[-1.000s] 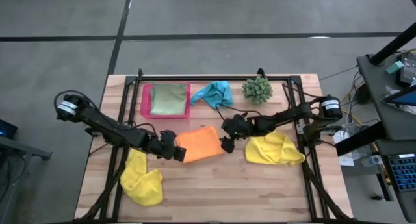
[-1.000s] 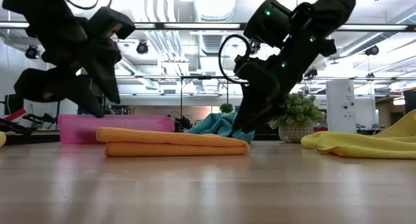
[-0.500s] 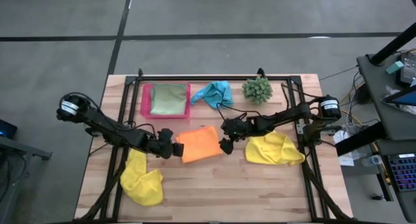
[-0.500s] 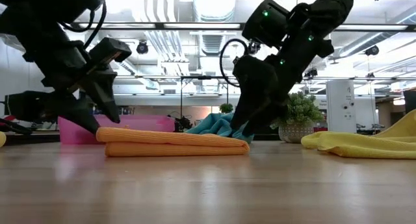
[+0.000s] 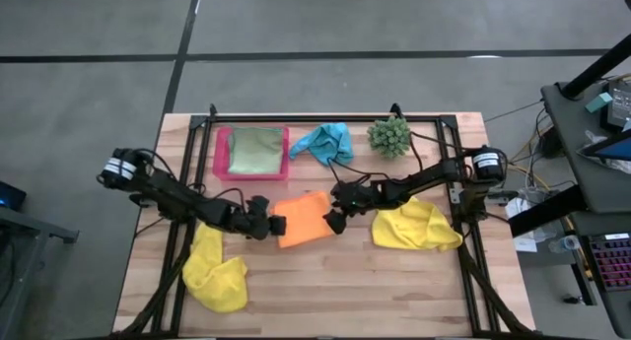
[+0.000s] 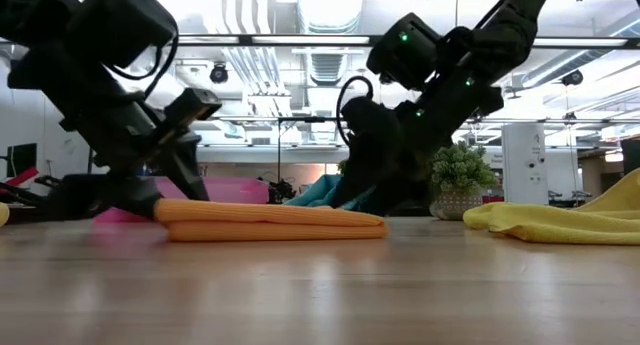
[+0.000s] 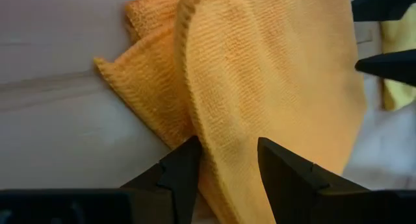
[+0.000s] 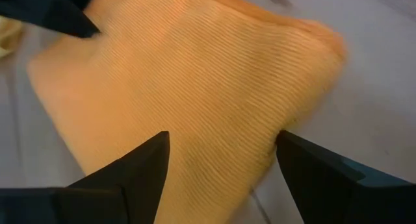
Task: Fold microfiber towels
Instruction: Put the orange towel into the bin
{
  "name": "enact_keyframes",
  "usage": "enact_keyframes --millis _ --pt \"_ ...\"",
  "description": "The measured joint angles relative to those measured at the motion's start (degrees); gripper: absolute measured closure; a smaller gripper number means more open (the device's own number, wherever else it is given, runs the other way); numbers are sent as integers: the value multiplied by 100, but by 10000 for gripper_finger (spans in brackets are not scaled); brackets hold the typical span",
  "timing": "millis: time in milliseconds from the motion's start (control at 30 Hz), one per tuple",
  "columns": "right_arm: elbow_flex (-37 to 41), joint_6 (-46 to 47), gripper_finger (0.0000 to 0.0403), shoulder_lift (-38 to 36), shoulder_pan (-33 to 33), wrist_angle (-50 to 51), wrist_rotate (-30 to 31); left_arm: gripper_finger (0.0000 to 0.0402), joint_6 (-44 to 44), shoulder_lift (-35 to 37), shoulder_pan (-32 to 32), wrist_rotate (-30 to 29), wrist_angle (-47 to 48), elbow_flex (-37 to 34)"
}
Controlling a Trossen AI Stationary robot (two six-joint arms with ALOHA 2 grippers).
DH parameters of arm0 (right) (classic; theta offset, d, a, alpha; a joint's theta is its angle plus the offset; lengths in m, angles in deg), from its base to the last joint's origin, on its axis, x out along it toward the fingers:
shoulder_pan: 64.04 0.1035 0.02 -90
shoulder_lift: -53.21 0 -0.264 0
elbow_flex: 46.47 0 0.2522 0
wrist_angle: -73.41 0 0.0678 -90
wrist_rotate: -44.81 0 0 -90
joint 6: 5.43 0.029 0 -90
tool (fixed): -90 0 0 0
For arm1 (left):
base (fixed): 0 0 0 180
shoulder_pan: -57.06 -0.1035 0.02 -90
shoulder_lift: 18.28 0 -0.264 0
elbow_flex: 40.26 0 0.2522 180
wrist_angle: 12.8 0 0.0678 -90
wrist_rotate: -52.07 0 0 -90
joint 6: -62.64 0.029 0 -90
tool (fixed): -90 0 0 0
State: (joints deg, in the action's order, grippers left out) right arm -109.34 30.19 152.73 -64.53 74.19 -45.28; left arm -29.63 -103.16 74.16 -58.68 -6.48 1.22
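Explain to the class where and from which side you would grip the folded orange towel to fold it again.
Probably at its two short ends, one gripper from each side. The orange towel lies flat in stacked layers, so the open left gripper and open right gripper can straddle the layered edges there, at table height.

The orange towel [image 7: 273,74] at the frame's middle is seen as soft cloth with a fine ribbed weave, matt all over, its hem stitched a bit rougher. Same fuzzy matt cloth is shown by the crumpled yellow towel [image 5: 415,227] at right, the other yellow towel [image 5: 214,271] at lower left, and the turquoise towel [image 5: 325,141] up top. The table [image 5: 335,286] is made of pale wood planks, with a slight sheen in the low view. The pink tray [image 5: 221,153] looks like smooth plastic. The fingers [image 8: 123,178] are dark, matt and hard-looking, probably plastic. The plant ball [image 5: 390,135] looks spiky.
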Motion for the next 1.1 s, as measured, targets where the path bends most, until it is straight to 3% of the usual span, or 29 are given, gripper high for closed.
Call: enact_keyframes --millis 200,367,533,767,833,1100 --pt "-1 59 138 114 -5 -420 -187 260 68 -532 -26 -66 -854 12" --pt "-1 153 164 277 -11 -647 -334 261 347 -852 -34 -70 -1437 3" --pt "-1 252 221 329 -11 -723 -345 286 608 -1036 -33 -30 -1462 41" --pt "-1 174 344 329 -31 -871 -357 388 1363 -1060 -28 -213 -1503 108" --pt "-1 125 376 329 -31 -884 -362 393 1507 -1033 -28 -284 -1502 107" --pt "2 34 390 52 -31 -903 -440 400 2253 -400 -119 -527 -995 66"
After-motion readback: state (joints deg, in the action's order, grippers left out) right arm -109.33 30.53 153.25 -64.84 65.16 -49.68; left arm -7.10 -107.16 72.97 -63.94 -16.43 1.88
